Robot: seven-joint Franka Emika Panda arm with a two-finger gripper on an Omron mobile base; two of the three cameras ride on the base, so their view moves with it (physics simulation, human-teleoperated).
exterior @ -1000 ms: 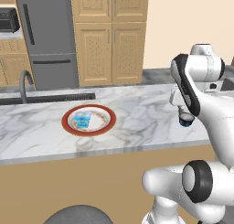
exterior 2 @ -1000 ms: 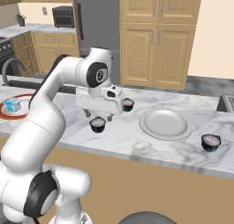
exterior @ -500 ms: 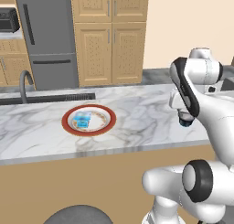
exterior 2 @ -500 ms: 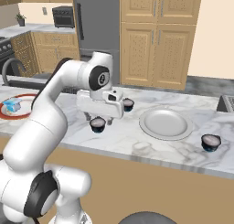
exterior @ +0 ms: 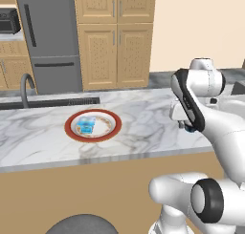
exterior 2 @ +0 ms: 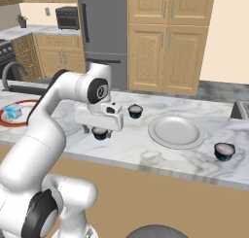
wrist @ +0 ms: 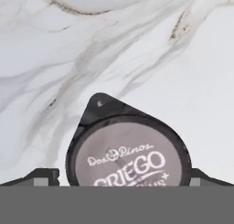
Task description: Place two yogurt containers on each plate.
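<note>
- In the hand view the dark yogurt container (wrist: 128, 150) is cut off at the bottom, so its lid's lower print cannot be read.
- The gripper (exterior 2: 100, 133) is mostly hidden under the white hand in the right base view; how its jaws stand cannot be told.
- In the left base view the arm covers the container between the fingers, leaving a blue sliver.
- The red-rimmed plate (exterior 2: 7, 121) is cut by the right base view's left edge.
- The print on the pale blue container (exterior: 86, 127) is too small to read.
</note>
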